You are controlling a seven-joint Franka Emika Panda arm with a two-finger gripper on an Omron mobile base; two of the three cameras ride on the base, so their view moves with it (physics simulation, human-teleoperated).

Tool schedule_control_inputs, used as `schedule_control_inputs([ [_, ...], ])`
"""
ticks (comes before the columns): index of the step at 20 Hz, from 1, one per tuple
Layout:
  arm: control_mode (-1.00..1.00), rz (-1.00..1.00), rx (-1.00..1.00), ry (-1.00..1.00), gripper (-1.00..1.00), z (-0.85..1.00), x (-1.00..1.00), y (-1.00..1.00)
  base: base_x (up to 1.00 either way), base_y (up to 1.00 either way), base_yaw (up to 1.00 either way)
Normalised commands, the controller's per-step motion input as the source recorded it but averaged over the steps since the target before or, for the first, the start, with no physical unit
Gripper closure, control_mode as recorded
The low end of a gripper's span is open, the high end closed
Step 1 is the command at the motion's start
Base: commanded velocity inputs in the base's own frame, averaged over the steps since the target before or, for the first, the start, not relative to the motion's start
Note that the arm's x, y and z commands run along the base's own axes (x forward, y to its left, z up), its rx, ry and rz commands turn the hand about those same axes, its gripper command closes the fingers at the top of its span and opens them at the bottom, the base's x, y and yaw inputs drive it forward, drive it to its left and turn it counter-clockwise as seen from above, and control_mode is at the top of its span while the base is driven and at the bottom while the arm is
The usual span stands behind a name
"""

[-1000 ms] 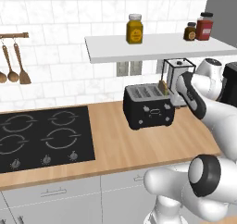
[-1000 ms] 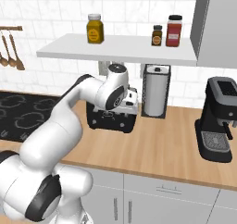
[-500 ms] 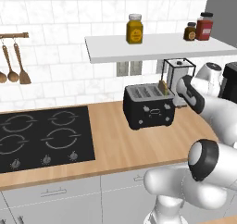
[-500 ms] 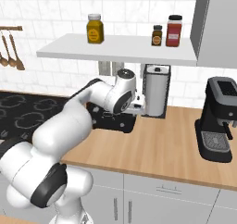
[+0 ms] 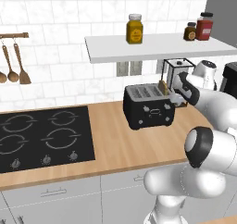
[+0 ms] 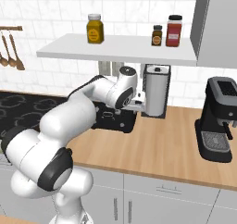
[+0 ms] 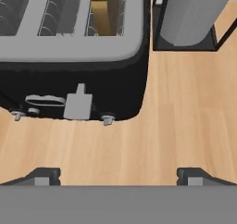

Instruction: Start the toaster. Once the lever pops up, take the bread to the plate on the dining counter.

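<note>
With the fingers spread wide and empty, the toaster is seen just ahead of them on the desk, bread slotted, lever judged unpressed, delivery outstanding.

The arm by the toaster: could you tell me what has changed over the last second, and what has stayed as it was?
The hand has swung from the toaster's front toward its right end, nearer the wire-framed paper roll. The gripper stands open above the counter, looking at the toaster's lever, holding nothing. The toaster, the bread in its slot and the shelf jars have not moved.
</note>
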Motion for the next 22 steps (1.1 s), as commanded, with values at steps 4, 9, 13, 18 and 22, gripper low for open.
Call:
schedule_control_inputs([
  [4,-1.0,0.0,0.0,0.0,-1.0,-0.17,0.19,0.11,0.0,0.0,0.0],
  [9,-1.0,0.0,0.0,-0.01,-1.0,-0.32,0.02,0.0,0.0,0.0,0.0],
  [13,-1.0,0.0,0.0,0.0,-1.0,-0.21,0.01,0.0,0.0,0.0,0.0],
  [18,-1.0,0.0,0.0,-0.01,-1.0,-0.01,0.09,0.0,0.0,0.0,0.0],
  [22,-1.0,0.0,0.0,-0.02,-1.0,0.0,0.12,0.0,0.0,0.0,0.0],
])
